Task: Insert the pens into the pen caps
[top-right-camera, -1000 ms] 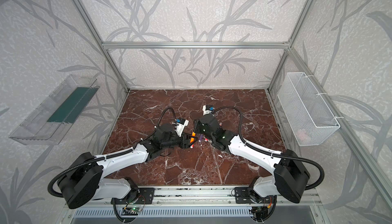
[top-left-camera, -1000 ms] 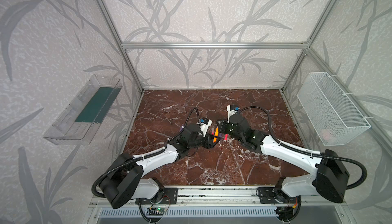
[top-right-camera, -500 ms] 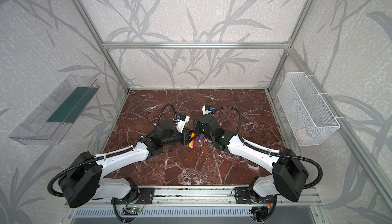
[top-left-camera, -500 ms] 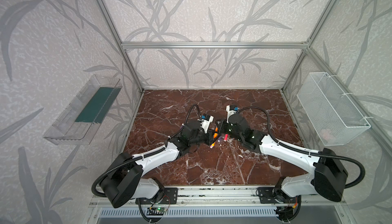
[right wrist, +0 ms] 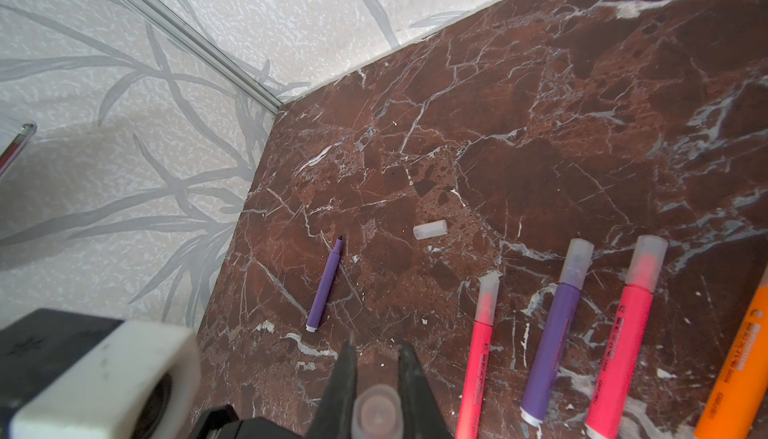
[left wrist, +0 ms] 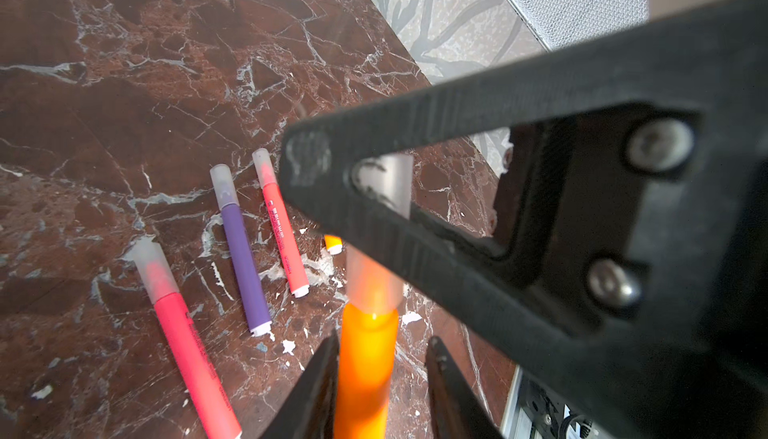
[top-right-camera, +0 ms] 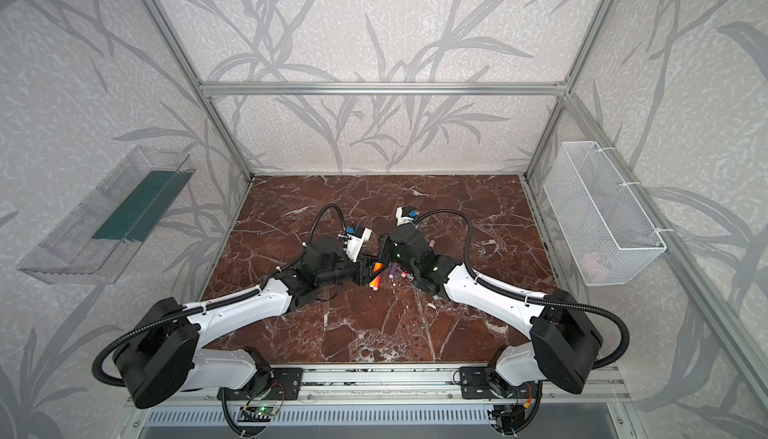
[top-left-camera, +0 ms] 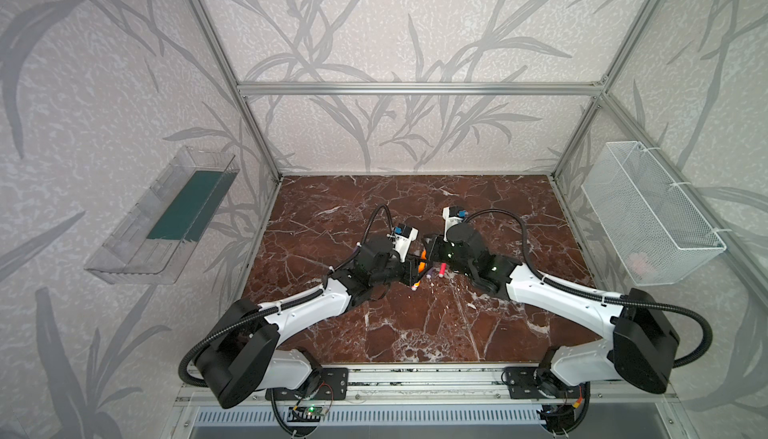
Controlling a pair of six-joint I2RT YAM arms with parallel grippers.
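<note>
Left pincer (left wrist: 383,335) narrower, straddling orange pen (left wrist: 363,374)

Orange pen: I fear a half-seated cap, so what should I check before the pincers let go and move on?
1. Tip of the orange pen inside the held cap: ok.
2. Held cap pushed fully home: cannot tell; the right pincer hides part of it.
3. Right pincer shut on the held cap: ok.
4. Left pincer gripping the orange pen: not yet; a gap shows beside one finger.
5. Next pair lying free: ok; the uncapped purple pen and the loose cap lie apart, nothing on them.
</note>
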